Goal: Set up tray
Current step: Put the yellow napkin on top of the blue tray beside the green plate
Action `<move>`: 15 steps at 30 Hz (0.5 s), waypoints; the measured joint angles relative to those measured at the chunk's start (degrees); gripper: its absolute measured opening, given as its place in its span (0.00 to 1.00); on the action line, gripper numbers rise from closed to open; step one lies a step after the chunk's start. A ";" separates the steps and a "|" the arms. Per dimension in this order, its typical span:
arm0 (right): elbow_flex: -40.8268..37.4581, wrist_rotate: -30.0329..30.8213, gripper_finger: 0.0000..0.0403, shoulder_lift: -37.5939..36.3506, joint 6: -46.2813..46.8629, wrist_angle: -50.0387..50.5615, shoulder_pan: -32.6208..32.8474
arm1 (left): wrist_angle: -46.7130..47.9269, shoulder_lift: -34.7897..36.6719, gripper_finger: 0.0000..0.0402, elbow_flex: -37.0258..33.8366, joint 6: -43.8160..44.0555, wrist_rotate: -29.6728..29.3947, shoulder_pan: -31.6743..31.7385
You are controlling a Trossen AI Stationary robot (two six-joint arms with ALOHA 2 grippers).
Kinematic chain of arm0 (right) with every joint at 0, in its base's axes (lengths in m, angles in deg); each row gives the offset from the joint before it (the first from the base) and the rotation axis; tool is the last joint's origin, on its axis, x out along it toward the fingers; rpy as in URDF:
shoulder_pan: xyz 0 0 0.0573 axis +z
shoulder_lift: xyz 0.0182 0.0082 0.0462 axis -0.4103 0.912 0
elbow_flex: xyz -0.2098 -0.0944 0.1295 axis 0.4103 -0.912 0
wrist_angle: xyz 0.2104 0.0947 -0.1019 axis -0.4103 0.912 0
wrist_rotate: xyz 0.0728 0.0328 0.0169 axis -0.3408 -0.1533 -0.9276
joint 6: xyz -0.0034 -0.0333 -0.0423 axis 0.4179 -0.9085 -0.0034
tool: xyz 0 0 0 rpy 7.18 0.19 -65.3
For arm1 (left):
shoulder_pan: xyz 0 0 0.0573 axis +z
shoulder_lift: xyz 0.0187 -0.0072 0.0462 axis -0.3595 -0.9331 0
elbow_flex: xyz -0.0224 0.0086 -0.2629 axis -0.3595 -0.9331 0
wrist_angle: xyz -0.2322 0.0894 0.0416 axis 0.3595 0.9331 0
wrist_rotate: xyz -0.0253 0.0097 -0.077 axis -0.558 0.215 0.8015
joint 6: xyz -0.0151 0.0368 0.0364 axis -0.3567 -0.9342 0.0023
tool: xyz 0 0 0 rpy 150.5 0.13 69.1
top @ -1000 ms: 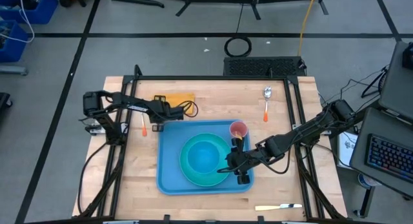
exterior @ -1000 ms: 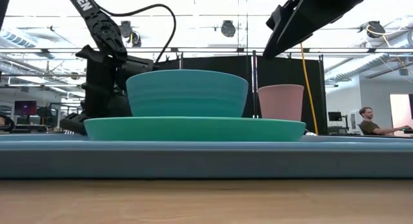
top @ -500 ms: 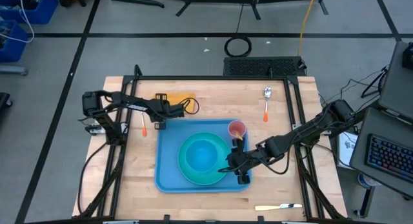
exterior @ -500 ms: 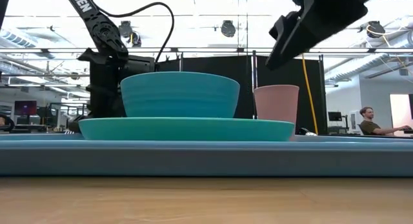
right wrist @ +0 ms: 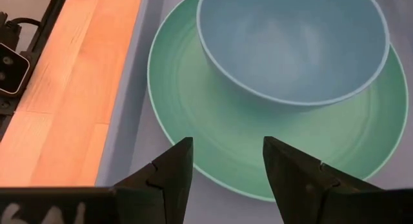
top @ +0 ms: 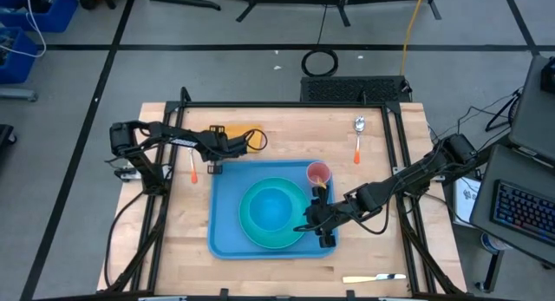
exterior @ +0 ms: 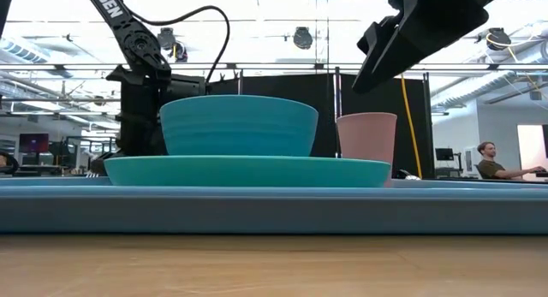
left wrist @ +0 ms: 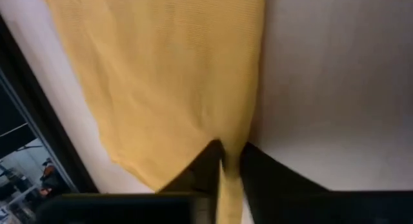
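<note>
The light-blue tray (top: 227, 241) lies on the wooden table and carries a teal plate (top: 295, 236), a teal bowl (top: 272, 209) on that plate and a pink cup (top: 319, 173). Beyond the tray's far left corner lies the yellow napkin (top: 244, 133), flat on the wood. My left gripper (top: 227, 145) is down at the napkin's near edge and shut on it. My right gripper (right wrist: 226, 166) hangs open above the tray's right part, over the plate's rim, with nothing between its fingers. My left gripper pinches the napkin's edge (left wrist: 227, 180) between its two fingers (left wrist: 201, 164), slanting down from the table's left and near side. The cloth shows as a thin strip in the narrow gap. The rest of the napkin (left wrist: 168, 75) lies spread on the wood.
A spoon with an orange handle (top: 358, 136) lies at the far right, another orange-handled utensil (top: 192, 168) left of the tray, and a knife (top: 375, 278) near the front edge. Black frame rails (top: 286, 105) border the table. A person sits far behind.
The tray with plate, bowl and cup has slid a little toward the table's left edge and stays level.
</note>
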 joint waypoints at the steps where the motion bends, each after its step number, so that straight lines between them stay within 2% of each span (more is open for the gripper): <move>1: 0.00 0.00 0.45 0.00 -0.01 0.00 0.00 | -0.13 -0.02 0.06 -0.03 0.02 0.20 0.02; 3: 0.00 0.00 0.45 -0.01 0.00 0.00 0.00 | -0.25 -0.02 0.03 -0.03 0.70 0.18 0.04; 15: 0.00 0.11 0.45 0.00 -0.27 0.00 -0.39 | 2.60 0.41 0.01 0.00 2.10 -1.04 -0.34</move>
